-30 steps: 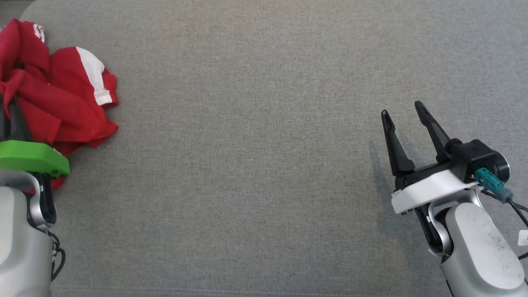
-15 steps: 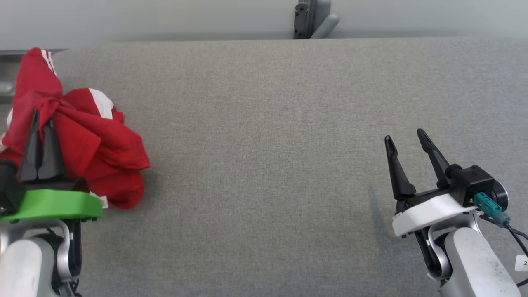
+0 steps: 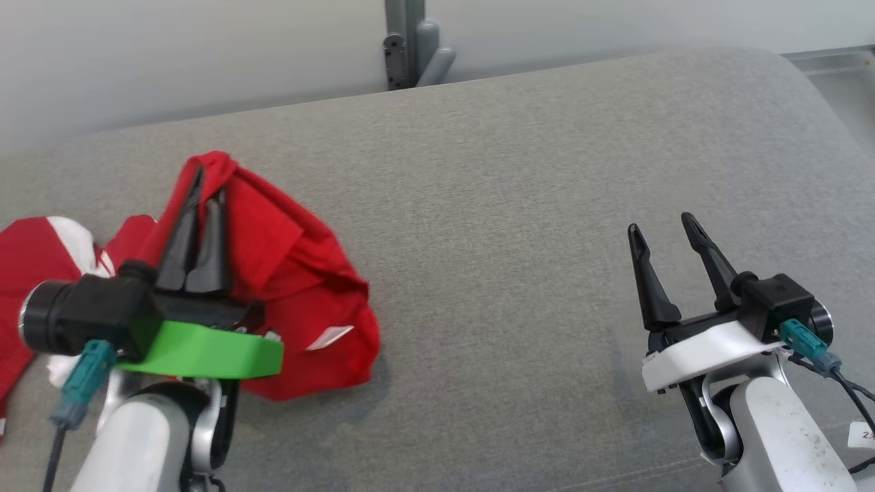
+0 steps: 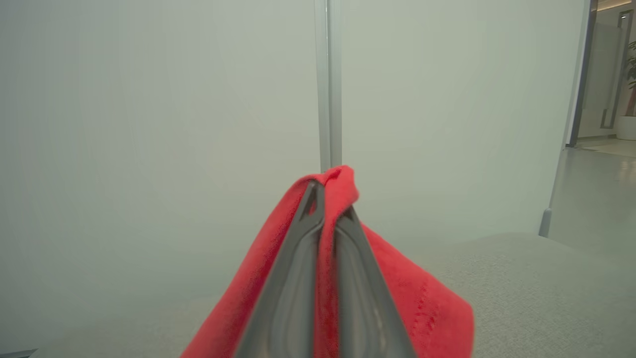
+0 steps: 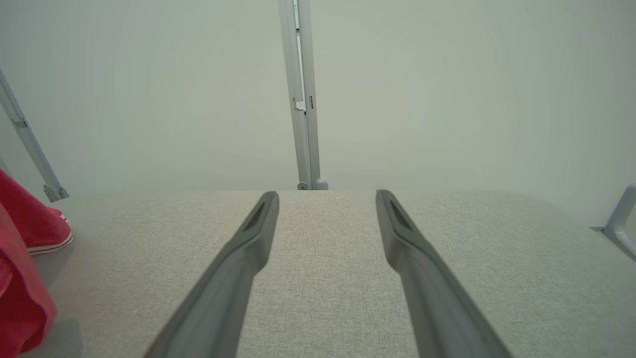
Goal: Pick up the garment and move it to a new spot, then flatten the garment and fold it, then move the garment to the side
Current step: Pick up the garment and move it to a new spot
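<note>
- Gripping a peak of the red garment [image 3: 307,273], the left hand [image 3: 208,184] in the head view has its two dark fingers pressed together on the cloth, above its green bracket [image 3: 205,348].
- Same view: the rest of the garment hangs and bunches around that hand over the left part of the grey surface [image 3: 492,205]. White patches show at its far left, and a small white label [image 3: 329,336] sits near its lower right edge.
- Same view: the right hand [image 3: 660,223] is well apart from the garment at the lower right, fingers spread with nothing between them. A grey post [image 3: 403,41] stands past the far edge of the surface.
- Left wrist view: the left hand [image 4: 330,199] is clamped on a red fold that pokes out over the fingertips, and the garment [image 4: 422,308] drapes down both sides of the fingers. The surface [image 4: 536,288] lies below, with the post [image 4: 328,84] ahead against a pale wall [image 4: 149,124].
- Right wrist view: the right hand [image 5: 326,195] points across the bare surface [image 5: 323,278] with its fingers wide apart and touching no cloth. The garment [image 5: 25,228] shows at the left edge, and the post [image 5: 300,99] rises beyond the far edge.
</note>
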Robot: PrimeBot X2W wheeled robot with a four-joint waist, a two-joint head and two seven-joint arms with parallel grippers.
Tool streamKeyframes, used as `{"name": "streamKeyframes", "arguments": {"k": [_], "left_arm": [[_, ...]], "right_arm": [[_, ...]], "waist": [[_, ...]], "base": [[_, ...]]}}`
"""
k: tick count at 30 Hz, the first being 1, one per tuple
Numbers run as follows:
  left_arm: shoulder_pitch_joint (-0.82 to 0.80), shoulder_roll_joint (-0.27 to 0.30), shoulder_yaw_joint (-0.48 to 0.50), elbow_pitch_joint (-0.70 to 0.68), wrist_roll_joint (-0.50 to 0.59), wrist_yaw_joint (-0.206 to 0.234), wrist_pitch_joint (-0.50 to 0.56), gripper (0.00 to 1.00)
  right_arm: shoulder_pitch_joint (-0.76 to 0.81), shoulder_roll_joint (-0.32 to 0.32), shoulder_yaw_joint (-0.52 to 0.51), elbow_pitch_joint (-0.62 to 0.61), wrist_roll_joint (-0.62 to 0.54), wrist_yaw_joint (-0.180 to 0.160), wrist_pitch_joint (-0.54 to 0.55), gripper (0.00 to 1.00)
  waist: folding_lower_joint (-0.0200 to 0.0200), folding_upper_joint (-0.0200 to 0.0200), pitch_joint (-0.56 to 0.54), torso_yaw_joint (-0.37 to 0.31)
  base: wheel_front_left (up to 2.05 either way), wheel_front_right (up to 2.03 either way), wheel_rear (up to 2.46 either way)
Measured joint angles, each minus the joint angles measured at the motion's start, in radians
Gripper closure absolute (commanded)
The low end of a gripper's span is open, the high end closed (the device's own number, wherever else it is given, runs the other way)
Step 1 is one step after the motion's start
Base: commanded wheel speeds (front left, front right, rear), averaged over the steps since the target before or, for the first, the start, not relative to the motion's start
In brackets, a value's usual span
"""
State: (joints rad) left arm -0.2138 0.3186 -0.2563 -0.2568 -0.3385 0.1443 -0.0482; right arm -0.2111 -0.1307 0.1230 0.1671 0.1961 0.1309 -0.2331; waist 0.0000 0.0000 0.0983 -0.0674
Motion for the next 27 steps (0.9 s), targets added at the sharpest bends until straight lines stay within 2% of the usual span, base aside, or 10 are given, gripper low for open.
{"name": "streamKeyframes", "arguments": {"k": [7,13,17,23,24,25,26,27], "left_arm": [[-0.153,-0.073,-0.132,0.088,0.028,-0.066,0.018,1.0],[-0.276,-0.135,-0.207,0.242,0.033,-0.117,0.034,1.0],[-0.319,-0.152,-0.231,0.385,0.023,-0.151,0.048,1.0],[-0.347,-0.162,-0.242,0.574,0.003,-0.178,0.056,1.0],[-0.351,-0.165,-0.245,0.597,0.003,-0.178,0.062,0.8],[-0.353,-0.169,-0.246,0.612,0.003,-0.178,0.058,0.47],[-0.356,-0.171,-0.247,0.626,0.003,-0.178,0.053,0.0],[-0.36,-0.173,-0.247,0.637,0.003,-0.178,0.046,0.0]], "right_arm": [[-0.025,0.008,0.004,-0.009,0.019,0.0,-0.004,0.0],[-0.047,0.029,0.004,0.009,0.04,0.0,-0.017,0.0],[-0.06,0.045,0.011,0.026,0.053,0.0,-0.024,0.0],[-0.077,0.06,0.014,0.034,0.058,0.0,-0.029,0.0],[-0.081,0.062,0.012,0.031,0.058,0.0,-0.029,0.0],[-0.082,0.063,0.01,0.03,0.058,0.0,-0.03,0.0],[-0.082,0.065,0.01,0.03,0.058,0.0,-0.03,0.0],[-0.082,0.067,0.009,0.029,0.059,0.0,-0.03,0.0]], "waist": [[0.0,0.0,0.021,-0.12],[0.0,0.0,0.07,-0.226],[0.0,0.0,0.121,-0.283],[0.0,0.0,0.197,-0.351],[0.0,0.0,0.209,-0.36],[0.0,0.0,0.219,-0.367],[0.0,0.0,0.229,-0.373],[0.0,0.0,0.238,-0.378]], "base": [[0.0,0.0,0.0],[0.0,0.0,0.0],[0.0,0.0,0.0],[0.0,0.0,0.0],[0.0,0.0,0.0],[0.0,0.0,0.0],[0.0,0.0,0.0],[0.0,0.0,0.0]]}}
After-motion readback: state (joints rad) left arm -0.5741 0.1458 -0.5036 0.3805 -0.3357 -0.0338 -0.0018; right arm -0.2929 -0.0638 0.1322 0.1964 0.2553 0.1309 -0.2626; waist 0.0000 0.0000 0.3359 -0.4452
